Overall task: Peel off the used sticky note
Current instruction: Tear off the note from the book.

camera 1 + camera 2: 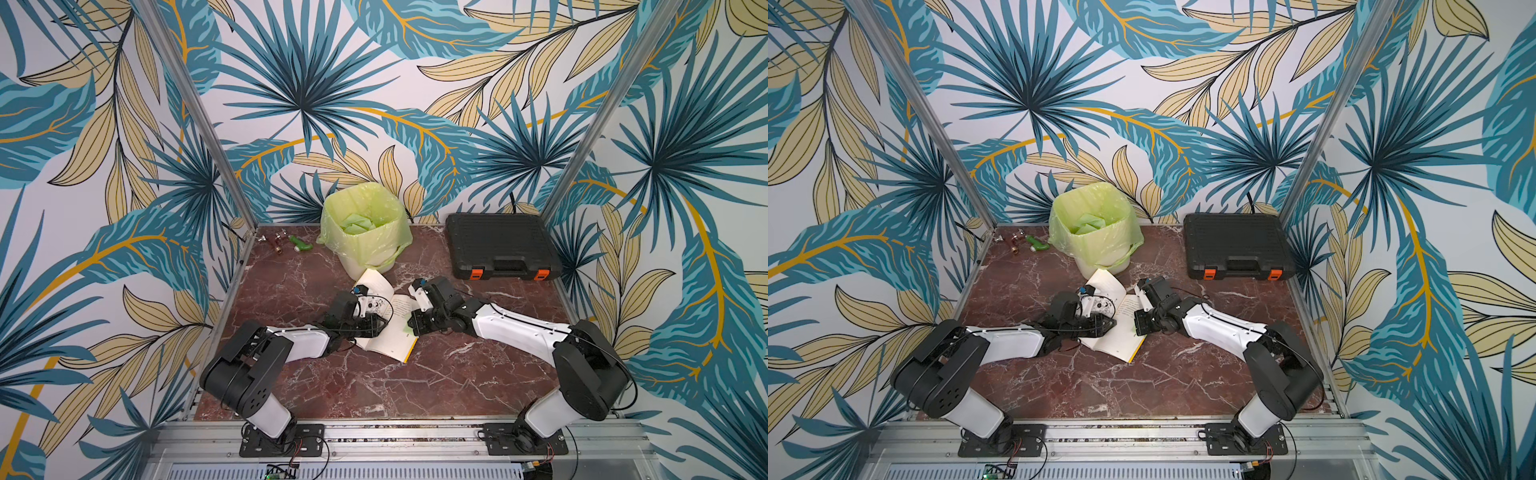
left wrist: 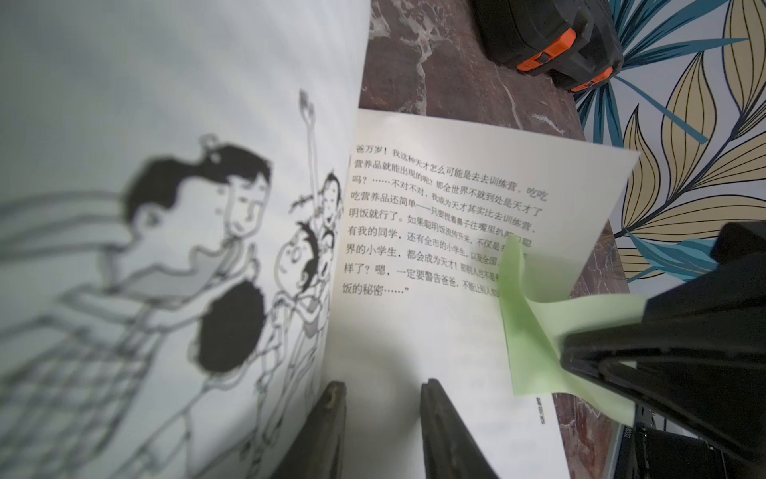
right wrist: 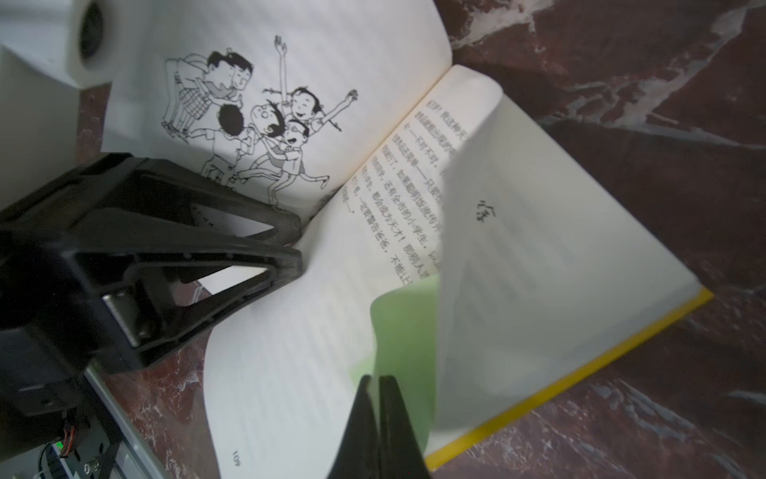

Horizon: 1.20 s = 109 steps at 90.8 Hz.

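Note:
An open book [image 1: 388,338] [image 1: 1121,336] lies mid-table, a cartoon drawing on one page and text on the other. A pale green sticky note [image 2: 526,327] [image 3: 404,331] clings to the text page, bent and partly lifted. My right gripper [image 3: 376,379] [image 2: 566,352] is shut on the note's free end, at the book's right edge [image 1: 413,328]. A blurred page [image 3: 518,249] rises beside the note. My left gripper [image 2: 383,385] [image 3: 297,244] stands open, its fingertips resting near the book's gutter with nothing between them.
A white bin with a green liner [image 1: 365,232] stands just behind the book, with green paper inside. A black tool case [image 1: 503,245] lies at the back right. Small metal fittings and a green piece [image 1: 301,246] sit at the back left.

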Tool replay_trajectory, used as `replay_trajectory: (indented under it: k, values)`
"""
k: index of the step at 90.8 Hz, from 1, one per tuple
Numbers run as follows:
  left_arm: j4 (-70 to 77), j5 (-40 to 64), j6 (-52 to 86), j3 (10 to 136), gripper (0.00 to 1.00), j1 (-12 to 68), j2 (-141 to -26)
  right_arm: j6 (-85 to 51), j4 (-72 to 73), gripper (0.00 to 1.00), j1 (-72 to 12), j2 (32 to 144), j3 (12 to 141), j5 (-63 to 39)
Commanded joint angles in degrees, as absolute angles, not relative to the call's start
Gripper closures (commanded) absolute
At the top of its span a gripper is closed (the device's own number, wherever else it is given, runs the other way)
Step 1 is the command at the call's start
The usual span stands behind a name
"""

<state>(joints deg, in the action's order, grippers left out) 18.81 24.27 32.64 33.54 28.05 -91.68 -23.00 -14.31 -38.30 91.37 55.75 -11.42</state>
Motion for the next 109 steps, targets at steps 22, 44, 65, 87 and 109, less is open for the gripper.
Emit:
replay_trajectory:
  k: [22, 44, 65, 87, 109]
  values:
    - [19.7, 24.3, 32.6, 35.2, 0.64, 28.3, -93.1, -17.8, -13.2, 1.00, -40.5, 89.5, 53.0, -22.3]
    - [19.5, 24.3, 32.5, 35.1, 0.64, 28.3, -93.2, -17.6, -9.3, 1.00, -39.1, 86.8, 51.4, -29.0]
    - [19.2, 24.2, 32.4, 34.9, 0.64, 28.4, -92.5, -20.7, -17.2, 1.00, -39.1, 85.9, 50.9, -11.2]
    - [18.5, 24.5, 31.9, 36.0, 0.64, 28.5, -93.2, -23.8, -23.0, 1.00, -38.7, 83.0, 48.2, 1.6]
    - [18.0, 24.9, 31.4, 38.4, 0.64, 29.7, -96.0, -24.3, -19.3, 1.00, -38.8, 84.4, 46.4, -3.2]
